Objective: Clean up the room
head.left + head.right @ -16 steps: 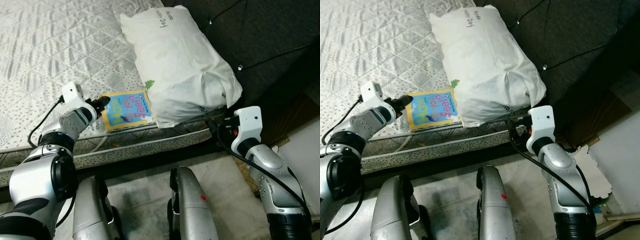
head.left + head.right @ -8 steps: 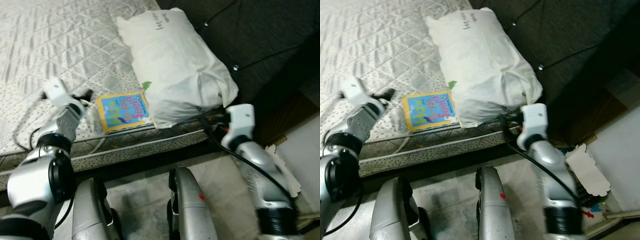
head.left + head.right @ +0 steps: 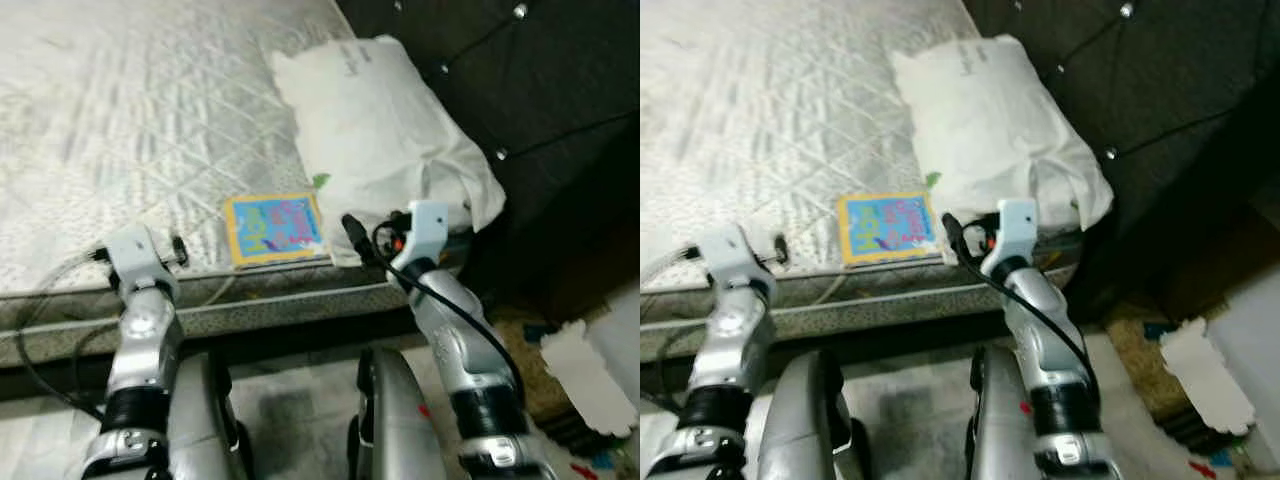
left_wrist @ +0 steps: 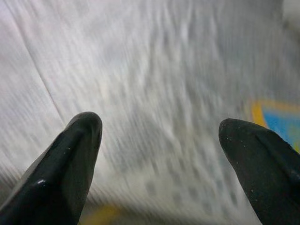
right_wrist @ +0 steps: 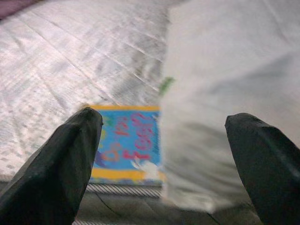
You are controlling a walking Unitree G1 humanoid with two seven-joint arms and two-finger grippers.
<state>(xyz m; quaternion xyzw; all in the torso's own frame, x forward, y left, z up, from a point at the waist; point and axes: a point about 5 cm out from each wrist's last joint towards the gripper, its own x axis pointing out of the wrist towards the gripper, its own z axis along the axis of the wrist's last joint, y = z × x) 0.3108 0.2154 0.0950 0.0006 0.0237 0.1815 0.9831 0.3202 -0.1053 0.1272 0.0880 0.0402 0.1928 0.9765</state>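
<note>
A blue picture book [image 3: 277, 228] with a yellow border lies flat near the mattress's front edge, its far corner against a white pillow [image 3: 390, 140]. My left gripper [image 3: 177, 250] hovers at the mattress edge, left of the book and apart from it; its fingers [image 4: 75, 154] stand wide open over the quilted cover with nothing between them. My right gripper [image 3: 351, 229] is at the book's right side, in front of the pillow's near corner. In the right wrist view it is open [image 5: 164, 136], facing the book [image 5: 129, 140] and the pillow [image 5: 220, 93].
The quilted grey mattress [image 3: 130, 120] stretches left and back. A dark tufted headboard [image 3: 540, 90] rises behind the pillow. White paper [image 3: 590, 375] and small clutter lie on the floor at the right. My own legs [image 3: 200, 420] stand close to the bed frame.
The camera has shifted. My left gripper has pulled back from the book toward the mattress edge. My right arm has swung left from under the pillow's corner to beside the book.
</note>
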